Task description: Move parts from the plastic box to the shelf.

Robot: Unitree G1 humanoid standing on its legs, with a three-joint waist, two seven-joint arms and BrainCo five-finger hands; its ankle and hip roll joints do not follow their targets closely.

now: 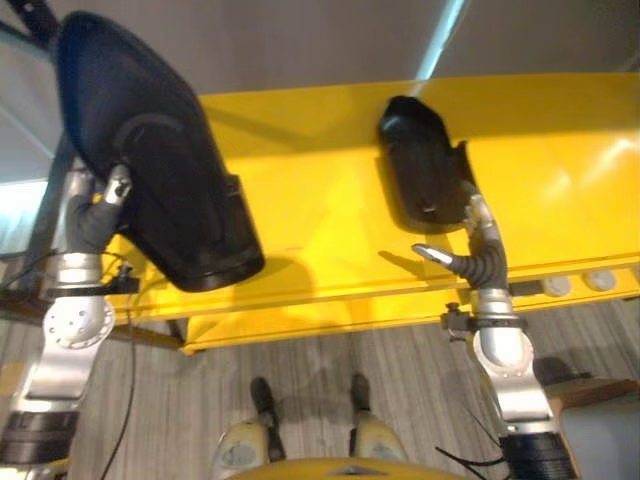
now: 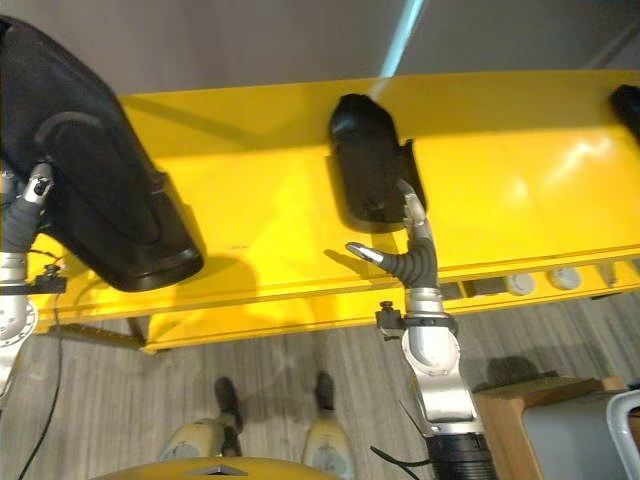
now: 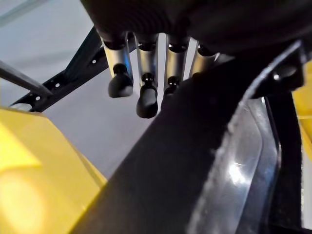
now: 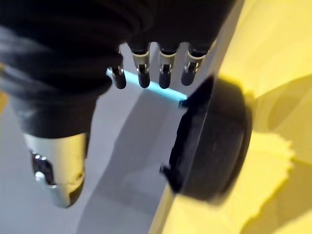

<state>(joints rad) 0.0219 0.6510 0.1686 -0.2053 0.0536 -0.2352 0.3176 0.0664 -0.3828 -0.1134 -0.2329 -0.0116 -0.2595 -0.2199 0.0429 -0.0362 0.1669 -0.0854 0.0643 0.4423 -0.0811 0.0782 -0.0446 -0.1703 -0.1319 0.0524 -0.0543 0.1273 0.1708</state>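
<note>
While resting on the yellow shelf (image 1: pixel 330 240), the black part (image 1: pixel 425 165) is clear of the right robot hand (image 1: pixel 478 240).

There are 2 black moulded plastic parts in the head views: 1 large part (image 1: pixel 150 150) at the left robot hand (image 1: pixel 112 190) and 1 smaller part (image 1: pixel 420 165) by the right robot hand (image 1: pixel 470 250). A dark edge of a possible 3rd part (image 2: pixel 627 105) shows at the far right. There is 1 yellow shelf (image 1: pixel 330 260), 2 pale round discs (image 2: pixel 520 284) at its front, and 2 robot hands.
</note>
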